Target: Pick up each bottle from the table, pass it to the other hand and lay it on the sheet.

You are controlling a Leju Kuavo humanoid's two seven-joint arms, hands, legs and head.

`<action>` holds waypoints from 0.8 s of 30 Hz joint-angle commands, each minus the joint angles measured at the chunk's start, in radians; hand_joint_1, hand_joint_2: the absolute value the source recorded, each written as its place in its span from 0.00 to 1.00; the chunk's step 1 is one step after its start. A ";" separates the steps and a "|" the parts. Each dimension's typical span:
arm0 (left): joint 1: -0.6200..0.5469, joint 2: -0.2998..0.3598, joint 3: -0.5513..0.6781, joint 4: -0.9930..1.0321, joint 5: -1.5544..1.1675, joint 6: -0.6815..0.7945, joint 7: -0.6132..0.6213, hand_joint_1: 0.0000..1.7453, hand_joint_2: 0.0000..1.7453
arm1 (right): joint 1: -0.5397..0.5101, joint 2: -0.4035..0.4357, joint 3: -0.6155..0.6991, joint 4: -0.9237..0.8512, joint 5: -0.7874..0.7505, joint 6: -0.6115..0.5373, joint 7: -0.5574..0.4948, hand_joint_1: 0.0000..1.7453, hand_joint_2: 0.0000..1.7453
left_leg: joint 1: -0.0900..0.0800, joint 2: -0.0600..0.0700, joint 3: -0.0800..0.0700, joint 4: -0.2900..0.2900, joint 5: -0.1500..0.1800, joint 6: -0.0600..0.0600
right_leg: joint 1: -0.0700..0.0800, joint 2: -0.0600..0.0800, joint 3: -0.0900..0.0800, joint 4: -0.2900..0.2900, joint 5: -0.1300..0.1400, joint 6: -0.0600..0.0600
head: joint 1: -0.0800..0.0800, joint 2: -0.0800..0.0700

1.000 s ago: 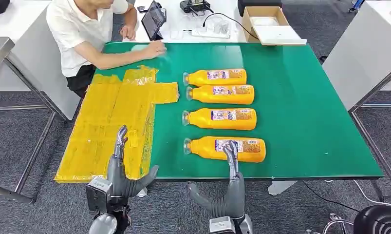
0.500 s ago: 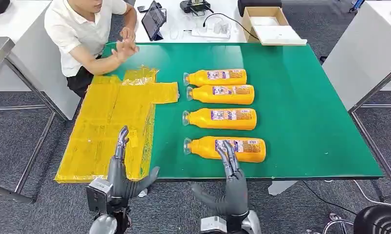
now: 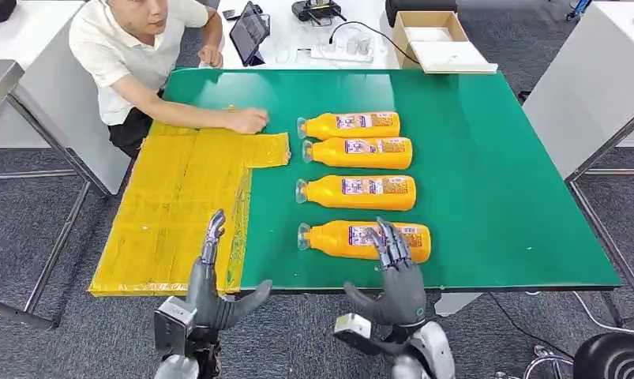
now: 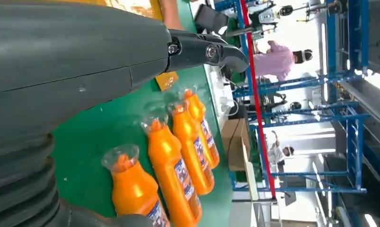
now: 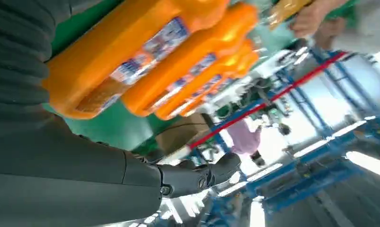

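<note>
Several orange bottles lie on their sides in a column on the green table (image 3: 487, 158), caps pointing left. The nearest bottle (image 3: 365, 240) lies close to the front edge. My right hand (image 3: 396, 276) is open just in front of it, fingertips reaching over its right half. My left hand (image 3: 211, 288) is open at the front edge of the yellow sheet (image 3: 179, 205), fingers pointing up over it. In the left wrist view the bottles (image 4: 171, 165) lie beyond my thumb. The nearest bottle (image 5: 131, 52) is close ahead in the right wrist view.
A person in a white shirt sits at the far left corner, one hand (image 3: 246, 120) pressing the sheet's far end. A tablet (image 3: 249, 33), cables and a cardboard box (image 3: 432, 39) stand behind the table. The table's right third is bare green.
My right hand has moved right and forward, fingers now spread over the nearest bottle. My left hand has shifted slightly right. The person's hand has come down onto the sheet's far end.
</note>
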 commanded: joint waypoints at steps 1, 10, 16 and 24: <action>-0.049 0.010 -0.049 0.058 -0.004 -0.015 0.000 0.00 1.00 | -0.136 -0.080 -0.044 0.169 0.136 0.004 0.098 0.00 1.00 | 0.000 0.002 0.004 -0.001 -0.001 -0.001 | 0.001 0.000 0.004 -0.001 -0.001 -0.002 | 0.000 0.000; -0.069 0.002 -0.058 0.080 0.003 -0.034 -0.002 0.00 1.00 | -0.271 -0.134 -0.030 0.334 0.330 0.096 0.267 0.00 1.00 | 0.000 0.002 0.003 -0.001 -0.001 -0.001 | 0.001 0.000 0.004 -0.001 0.000 -0.002 | 0.000 0.000; -0.069 -0.005 -0.053 0.077 -0.010 -0.037 -0.001 0.00 1.00 | -0.305 -0.129 -0.005 0.334 0.386 0.142 0.335 0.00 1.00 | 0.000 0.003 0.003 0.000 -0.001 -0.002 | 0.001 0.001 0.003 -0.001 0.000 -0.002 | 0.000 0.000; -0.071 -0.004 -0.047 0.076 -0.014 -0.040 0.000 0.00 1.00 | -0.320 -0.136 0.016 0.365 0.300 0.294 0.321 0.00 1.00 | 0.000 0.001 0.002 0.000 0.000 -0.001 | 0.001 0.000 0.002 -0.001 0.000 -0.001 | 0.000 0.000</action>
